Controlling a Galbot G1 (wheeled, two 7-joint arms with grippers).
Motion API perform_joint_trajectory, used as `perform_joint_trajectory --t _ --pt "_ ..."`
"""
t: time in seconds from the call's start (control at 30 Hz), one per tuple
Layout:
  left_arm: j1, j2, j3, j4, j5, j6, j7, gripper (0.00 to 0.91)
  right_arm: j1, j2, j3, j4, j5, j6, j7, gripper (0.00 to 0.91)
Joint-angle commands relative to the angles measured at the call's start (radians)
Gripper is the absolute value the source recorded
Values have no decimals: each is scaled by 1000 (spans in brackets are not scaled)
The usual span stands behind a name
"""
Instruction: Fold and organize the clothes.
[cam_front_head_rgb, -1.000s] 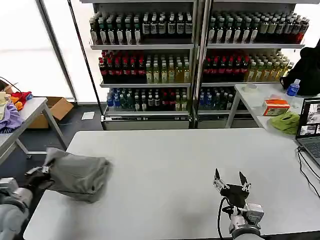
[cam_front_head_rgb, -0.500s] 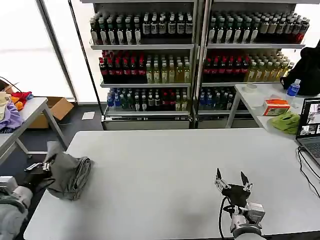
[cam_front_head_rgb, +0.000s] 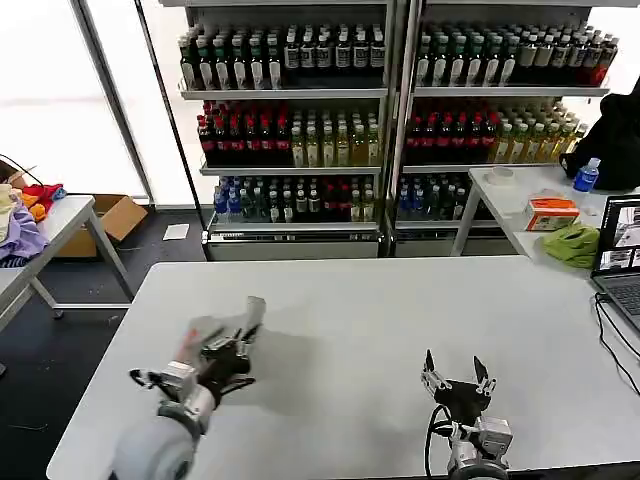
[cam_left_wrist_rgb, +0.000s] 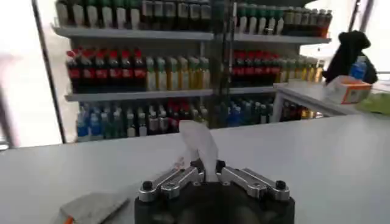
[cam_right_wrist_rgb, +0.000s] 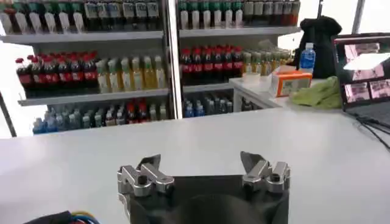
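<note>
Bunching in the left end effector (cam_front_head_rgb: 240, 345), grey T-shirt (cam_front_head_rgb: 215, 335).

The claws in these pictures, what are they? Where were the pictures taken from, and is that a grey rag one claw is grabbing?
The claws are a robot's two grippers, which it uses as hands. The big picture comes from a camera on the robot's head, looking down at a white table. The other two pictures come from cameras on its wrists, so each one looks out over one gripper. The left gripper is pinching a bunched-up light grey T-shirt, not a rag. In the left wrist view you can see the cloth sticking up between its shut fingers. The right gripper is open and holds nothing, near the table's front edge. Behind the table are shelves of drink bottles.
</note>
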Motion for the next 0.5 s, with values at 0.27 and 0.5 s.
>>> perform_joint_trajectory --t 0.27,0.5 --pt "-229 -118 248 147 -36 -15 -97 907 14 57 -31 -35 -74 -18 -10 907" --pt "-252 -173 245 123 -323 -157 -103 907 46 45 -42 -65 -88 -35 -2 907"
